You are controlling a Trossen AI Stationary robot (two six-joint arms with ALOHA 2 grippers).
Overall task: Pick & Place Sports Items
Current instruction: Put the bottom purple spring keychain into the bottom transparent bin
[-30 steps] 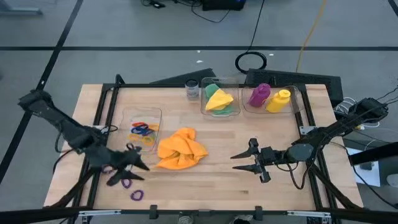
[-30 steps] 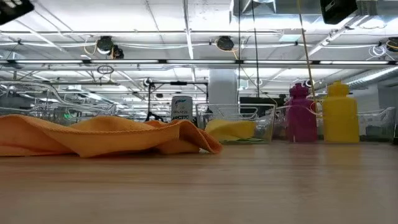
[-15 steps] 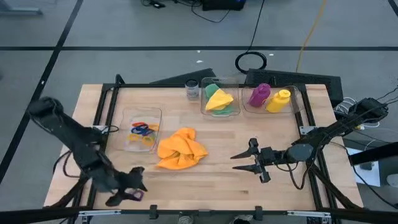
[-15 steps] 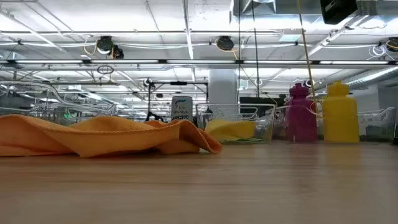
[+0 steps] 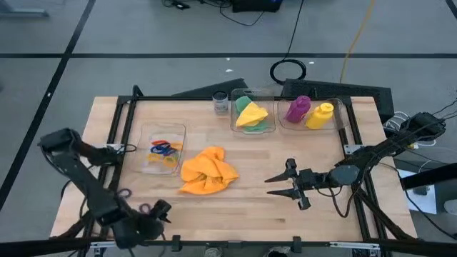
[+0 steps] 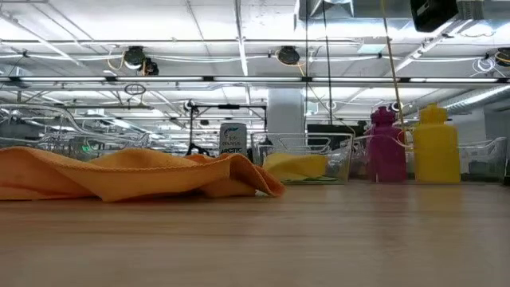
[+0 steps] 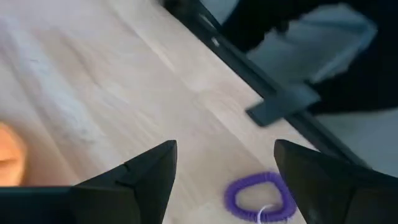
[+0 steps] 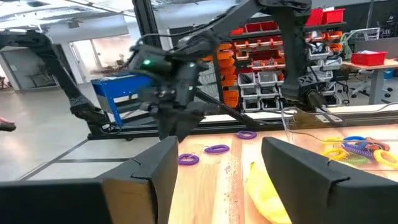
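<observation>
Landmark: orange cloth (image 5: 208,170), crumpled on the wooden table (image 5: 250,203), roughly mid-table.

Left gripper (image 5: 153,218) sits at the table's front edge, toward the left-front corner from the orange cloth. Fingers apart, nothing between them. In the left wrist view a purple elastic ring (image 7: 259,197) lies flat on the wood, in the gap ahead of the fingertips, touching neither finger. A second purple ring (image 5: 123,193) lies just to the left of that gripper, farther from the orange cloth.

Right gripper (image 5: 278,185) hovers to the right of the orange cloth, well apart from it, fingers spread, empty, pointing toward the cloth.

Clear plastic box (image 5: 163,148) just left of the orange cloth holds several coloured rings (image 5: 164,149). Behind the cloth, a second clear box (image 5: 252,114) holds the yellow cloth (image 5: 250,114) on a green one. To the right of that, a purple bottle (image 5: 297,108) and a yellow bottle (image 5: 320,115) stand together in a third box. Small grey can (image 5: 221,103) stands left of the cloth box.
</observation>
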